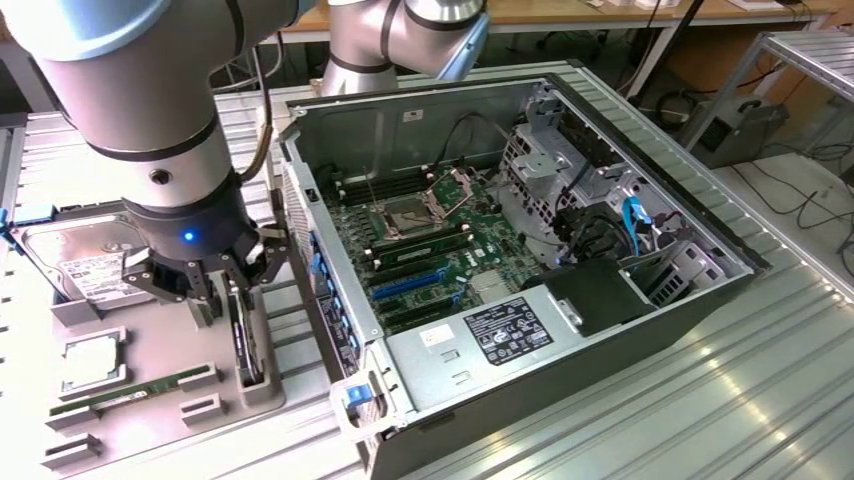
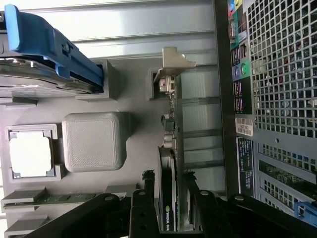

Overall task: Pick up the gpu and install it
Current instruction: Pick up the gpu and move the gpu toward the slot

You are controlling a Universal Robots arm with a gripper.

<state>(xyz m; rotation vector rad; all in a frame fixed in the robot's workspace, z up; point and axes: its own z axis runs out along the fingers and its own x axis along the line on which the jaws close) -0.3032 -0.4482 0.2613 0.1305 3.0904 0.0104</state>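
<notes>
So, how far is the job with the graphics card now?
Nothing is finished yet. The graphics card stands on edge in its gray tray, outside the computer case. In hand: the open pincer straddles the card without clamping it. Left: gripping, lifting, and seating it in the case.

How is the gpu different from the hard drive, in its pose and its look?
The gpu stands on its long edge in a slot; the hard drive also stands on edge, its labelled face to the side. The gpu is black with a silver bracket at one end; the hard drive is silver with a white label. The open gripper straddles the gpu; the hard drive stands apart from it. Both rest on the grey tray.
</notes>
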